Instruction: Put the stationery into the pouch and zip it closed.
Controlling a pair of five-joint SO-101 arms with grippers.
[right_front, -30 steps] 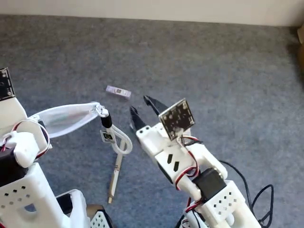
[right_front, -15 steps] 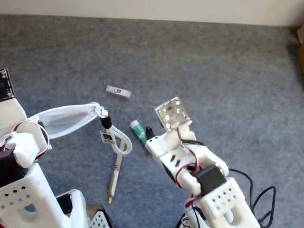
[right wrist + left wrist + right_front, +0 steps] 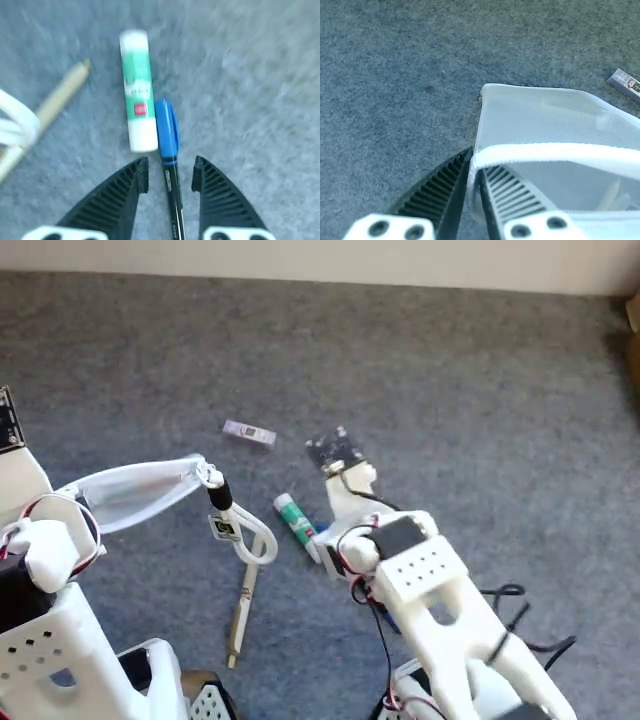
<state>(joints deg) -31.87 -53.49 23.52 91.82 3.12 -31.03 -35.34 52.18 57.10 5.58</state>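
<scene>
Straddling blue-capped pen (image 3: 167, 131) beside green-white glue stick (image 3: 136, 95), right hand (image 3: 170, 164) is part open; left hand (image 3: 474, 167) pinches translucent white pouch (image 3: 545, 120) rim.

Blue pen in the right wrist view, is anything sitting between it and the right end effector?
Nothing visible does. The blue pen lies between the open jaws of the right end effector. The glue stick lies alongside the pen, just ahead of one jaw, so it may get nudged.

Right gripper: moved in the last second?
Yes. Right gripper dropped from above the glue stick down to the carpet beside it, open astride the blue pen.
</scene>
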